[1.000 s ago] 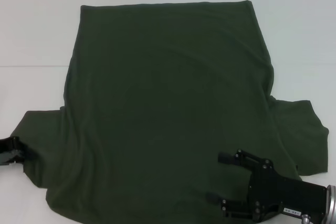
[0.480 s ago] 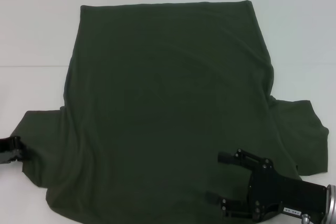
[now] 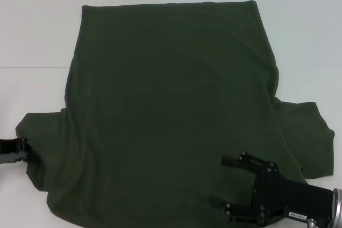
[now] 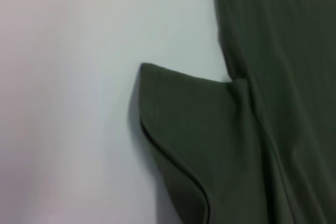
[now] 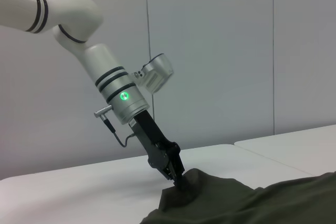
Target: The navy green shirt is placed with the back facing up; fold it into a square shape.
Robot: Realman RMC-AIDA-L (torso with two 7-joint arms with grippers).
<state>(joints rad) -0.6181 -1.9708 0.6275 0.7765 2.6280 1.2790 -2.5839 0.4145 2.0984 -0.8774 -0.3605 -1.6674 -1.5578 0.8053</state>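
Lying flat on the white counter [image 3: 32, 36], the navy green shirt [image 3: 171, 110] has its 9 o'clock sleeve clamped by the left tool [image 3: 21, 149], while the right tool [image 3: 227, 185] rests with jaws apart at 5 o'clock.

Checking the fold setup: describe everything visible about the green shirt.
The navy green shirt is plain dark olive knit, lying spread flat on the white table, straight hem at the far side, both short sleeves out to the sides near the robot. No print shows. Soft creases run along its left side. The left gripper pinches the left sleeve's edge, which is lifted and curled. The right gripper, open, sits on the near right part of the shirt.
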